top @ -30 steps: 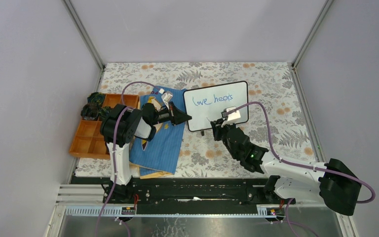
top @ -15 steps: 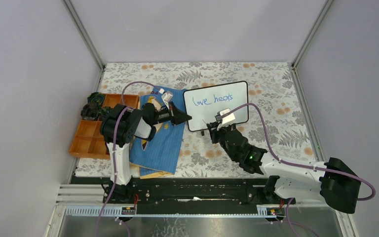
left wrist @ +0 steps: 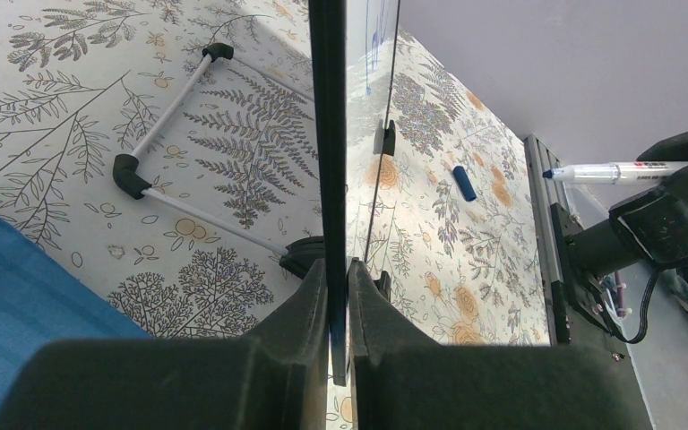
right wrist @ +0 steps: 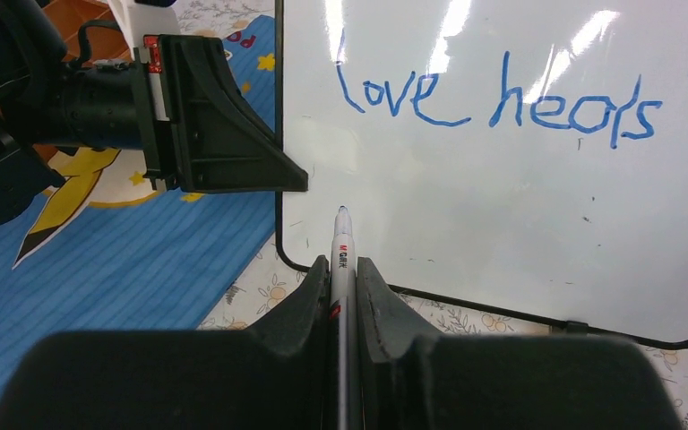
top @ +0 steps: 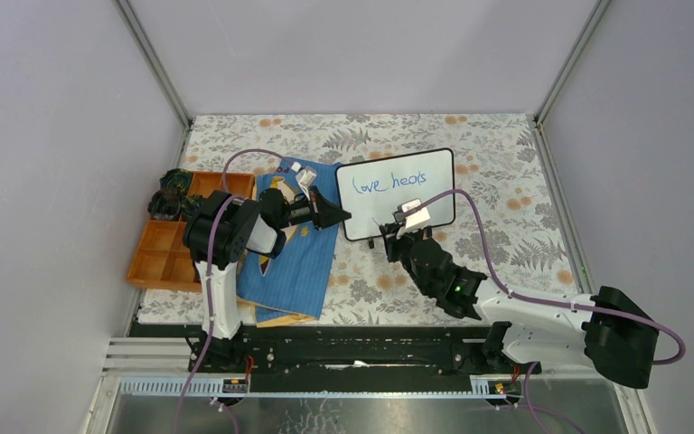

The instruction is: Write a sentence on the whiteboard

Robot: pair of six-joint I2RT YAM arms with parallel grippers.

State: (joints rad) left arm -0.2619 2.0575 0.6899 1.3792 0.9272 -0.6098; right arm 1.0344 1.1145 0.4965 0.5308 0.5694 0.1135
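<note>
The floral-patterned table (top: 506,163) carries the whole scene, and on it, just right of centre in the overhead view, the whiteboard (top: 361,212) is stood upright on its small black feet, with a blue cloth (top: 298,262) lying to its left. The board's left edge is clamped between the closed fingers of the left gripper (left wrist: 337,296), so the board is steadied for writing. The right gripper (right wrist: 341,269) is seen at the board's lower left, its fingers clenched on a marker (right wrist: 341,240) whose tip is aimed at the blank area below the writing. In the left wrist view the tip appears to be held clear of the board's face. Of the sentence (right wrist: 502,103), two blue words, "love heals", are set down in one line across the upper part of the board, while the lower part is left unmarked. The task is therefore judged to be partly done: the first line is finished, and a second line is probably to be started at the lower left. A small blue piece (left wrist: 466,183), possibly the marker's cap, lies on the table beyond the board.
</note>
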